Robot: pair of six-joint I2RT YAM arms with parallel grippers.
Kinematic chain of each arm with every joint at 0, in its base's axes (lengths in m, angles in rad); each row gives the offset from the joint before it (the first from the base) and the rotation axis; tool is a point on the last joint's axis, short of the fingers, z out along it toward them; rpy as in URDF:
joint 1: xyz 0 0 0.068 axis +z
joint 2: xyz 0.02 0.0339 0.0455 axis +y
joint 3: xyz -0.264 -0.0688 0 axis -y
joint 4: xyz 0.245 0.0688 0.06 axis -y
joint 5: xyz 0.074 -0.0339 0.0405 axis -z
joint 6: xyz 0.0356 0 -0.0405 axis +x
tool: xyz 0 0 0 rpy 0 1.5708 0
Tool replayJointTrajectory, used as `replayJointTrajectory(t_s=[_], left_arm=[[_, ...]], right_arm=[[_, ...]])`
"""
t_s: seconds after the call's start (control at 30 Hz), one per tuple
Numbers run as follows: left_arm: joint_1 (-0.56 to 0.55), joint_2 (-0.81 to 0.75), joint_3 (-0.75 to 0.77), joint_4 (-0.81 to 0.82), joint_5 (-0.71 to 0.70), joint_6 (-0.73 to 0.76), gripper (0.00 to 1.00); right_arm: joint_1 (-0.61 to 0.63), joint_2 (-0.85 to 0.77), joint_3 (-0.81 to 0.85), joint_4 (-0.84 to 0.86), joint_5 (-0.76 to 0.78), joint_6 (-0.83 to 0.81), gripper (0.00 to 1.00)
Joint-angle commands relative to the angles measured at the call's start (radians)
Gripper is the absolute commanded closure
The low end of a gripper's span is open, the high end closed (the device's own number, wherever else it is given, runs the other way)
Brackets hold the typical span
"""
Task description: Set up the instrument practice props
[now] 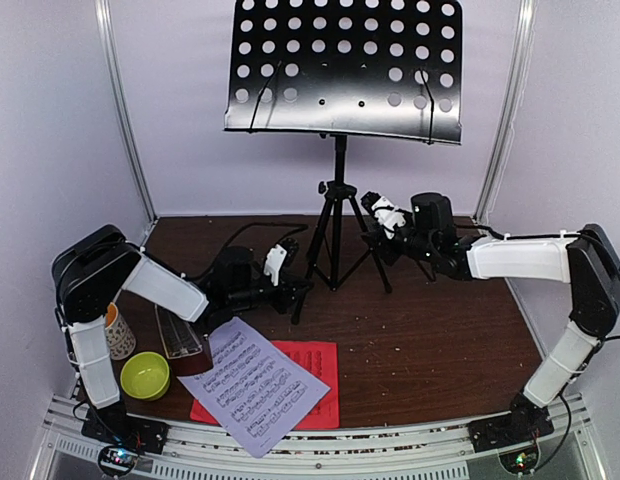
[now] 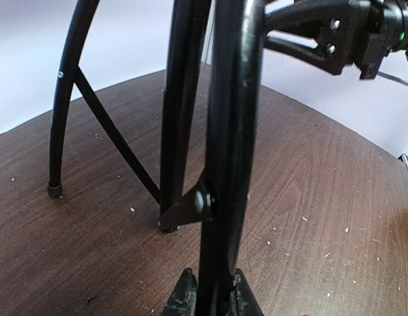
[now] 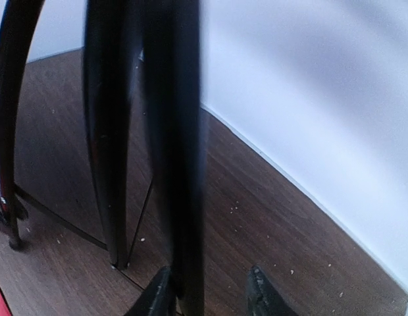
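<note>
The black tripod music stand (image 1: 337, 215) stands at mid table, its perforated desk (image 1: 345, 65) up high. My left gripper (image 1: 290, 287) is shut on the stand's front left leg (image 2: 224, 197); the fingers (image 2: 184, 299) press it from both sides. My right gripper (image 1: 378, 238) is open around the right leg (image 3: 181, 197), which lies against one finger (image 3: 158, 296) with a gap to the other. The white music sheet (image 1: 255, 385) lies on the red sheet (image 1: 318, 372) at the front. The dark-red metronome (image 1: 185, 340) stands left of them.
A patterned mug (image 1: 117, 332) and a lime-green bowl (image 1: 145, 375) sit at the front left by the left arm's base. White walls and frame posts close in the back and sides. My right gripper also shows in the left wrist view (image 2: 349, 33).
</note>
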Motion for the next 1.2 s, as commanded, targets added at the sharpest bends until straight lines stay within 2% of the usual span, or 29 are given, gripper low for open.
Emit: replayJointTrajectory(t_s=[0.0,0.1,0.2,0.4,0.53,0.7,0.83,1.17], left_arm=[[0.029,-0.019,0.006,-0.111,-0.053,-0.026,1.00],[0.023,-0.018,0.024,-0.136,-0.043,-0.009,1.00],[0.021,-0.021,0.040,-0.166,-0.036,0.002,0.99],[0.021,-0.034,0.067,-0.217,-0.040,0.021,0.91],[0.021,-0.036,0.088,-0.248,-0.039,0.026,0.79],[0.021,-0.050,0.105,-0.280,-0.043,0.041,0.62],[0.021,-0.054,0.122,-0.310,-0.039,0.055,0.55],[0.020,-0.045,0.163,-0.336,-0.027,0.068,0.53]], right_arm=[[-0.037,-0.091,-0.017,0.083,-0.017,0.004,0.53],[-0.037,-0.100,-0.032,0.076,-0.057,0.000,0.41],[-0.038,-0.113,-0.046,0.032,-0.084,-0.011,0.33],[-0.058,-0.132,-0.060,-0.138,-0.114,-0.048,0.29],[-0.075,-0.088,-0.021,-0.227,-0.137,-0.058,0.27],[-0.094,-0.030,0.019,-0.241,-0.164,-0.072,0.30],[-0.104,0.041,0.129,-0.369,-0.224,-0.106,0.33],[-0.107,0.151,0.294,-0.536,-0.303,-0.129,0.41]])
